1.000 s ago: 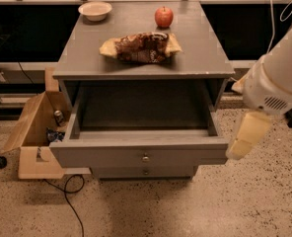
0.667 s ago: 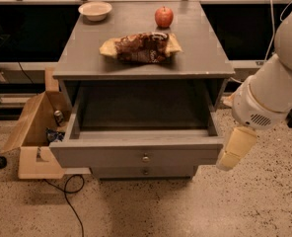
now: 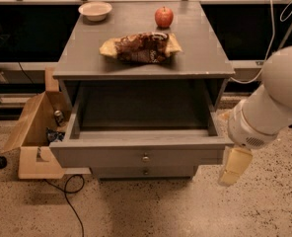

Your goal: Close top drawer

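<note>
In the last second I lowered the end effector (image 3: pixel 235 166), just beside the near right corner of the top drawer (image 3: pixel 111 157). The gripper was open. The drawer stood pulled out; pushing remained.

The gripper (image 3: pixel 234 166) hung just past the right end of the top drawer (image 3: pixel 101 158), its arm (image 3: pixel 279 98) cut off by the right edge. The open drawer hid most of the fronts (image 3: pixel 119 172) below, showing 1 lower knob (image 3: pixel 145 171). The items (image 3: pixel 56 125) in the wooden box (image 3: pixel 27 127) were too small to identify.
</note>
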`<state>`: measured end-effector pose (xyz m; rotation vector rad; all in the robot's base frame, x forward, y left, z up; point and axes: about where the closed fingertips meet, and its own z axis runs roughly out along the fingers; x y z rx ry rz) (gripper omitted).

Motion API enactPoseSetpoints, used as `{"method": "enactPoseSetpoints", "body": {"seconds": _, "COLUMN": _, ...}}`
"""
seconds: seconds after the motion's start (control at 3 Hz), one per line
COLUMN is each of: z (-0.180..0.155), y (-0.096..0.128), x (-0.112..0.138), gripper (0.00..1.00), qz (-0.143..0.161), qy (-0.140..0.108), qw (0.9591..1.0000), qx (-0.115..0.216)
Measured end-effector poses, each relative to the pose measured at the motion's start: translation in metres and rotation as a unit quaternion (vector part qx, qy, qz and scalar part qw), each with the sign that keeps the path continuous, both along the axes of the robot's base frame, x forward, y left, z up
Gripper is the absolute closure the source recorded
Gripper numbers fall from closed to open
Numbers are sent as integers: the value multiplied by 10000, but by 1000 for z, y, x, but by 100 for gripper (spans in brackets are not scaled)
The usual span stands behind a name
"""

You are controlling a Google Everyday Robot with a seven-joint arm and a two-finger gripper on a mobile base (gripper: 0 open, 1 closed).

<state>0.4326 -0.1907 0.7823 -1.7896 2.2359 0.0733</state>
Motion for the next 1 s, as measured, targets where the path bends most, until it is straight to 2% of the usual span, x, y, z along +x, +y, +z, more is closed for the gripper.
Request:
{"method": "enactPoseSetpoints", "body": {"seconds": 0.67, "z": -88, "y": -20, "x": -7, "gripper": 2, "qz": 719, "qy": 144, "qw": 9973, "qx": -92}}
{"method": "enactPoseSetpoints", "body": {"seconds": 1.0, "z": -113, "y": -26, "x": -8, "gripper": 25, "qz": 798, "qy": 228, "qw": 9964, "qx": -188}}
